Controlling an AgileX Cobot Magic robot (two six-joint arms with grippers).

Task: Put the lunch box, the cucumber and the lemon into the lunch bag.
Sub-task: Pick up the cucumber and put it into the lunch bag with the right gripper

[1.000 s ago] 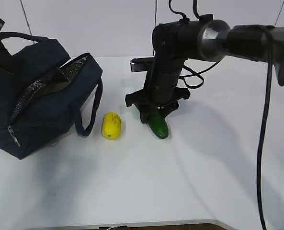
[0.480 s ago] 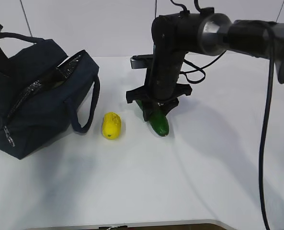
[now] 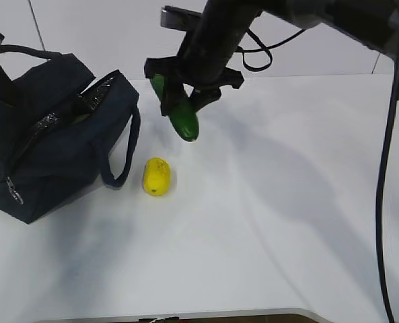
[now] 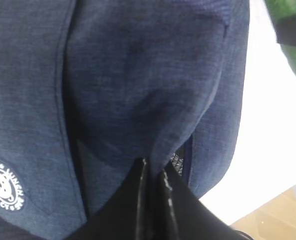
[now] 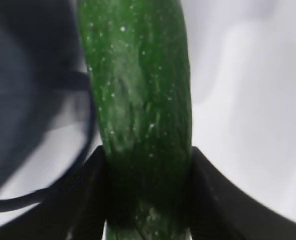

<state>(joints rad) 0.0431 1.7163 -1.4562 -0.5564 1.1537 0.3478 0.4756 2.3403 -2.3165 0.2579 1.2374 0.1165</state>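
- White tabletop (image 3: 266, 222) ran under everything, with a pale wall behind it.
- At nine o'clock in the exterior view the lunch bag (image 3: 48, 145) slumped on the table, its top zipper parted and its near loop handle (image 3: 122, 151) drooping toward the lemon.
- The left gripper (image 4: 152, 200) had its two dark fingers pressed together on a fold of the bag's navy fabric — no gap showed between them in the left wrist view.
- Just beside the handle, left of centre, the lemon (image 3: 156, 176) lay on the table, untouched.
- At twelve o'clock of the lemon the cucumber (image 3: 177, 111) hung clear of the surface, tilted, its lower tip pointing toward five o'clock.
- The right gripper (image 3: 186, 97) was clamped across the cucumber's middle — both pads tight against its skin in the right wrist view (image 5: 138, 100).
- The lunch box could not be seen.
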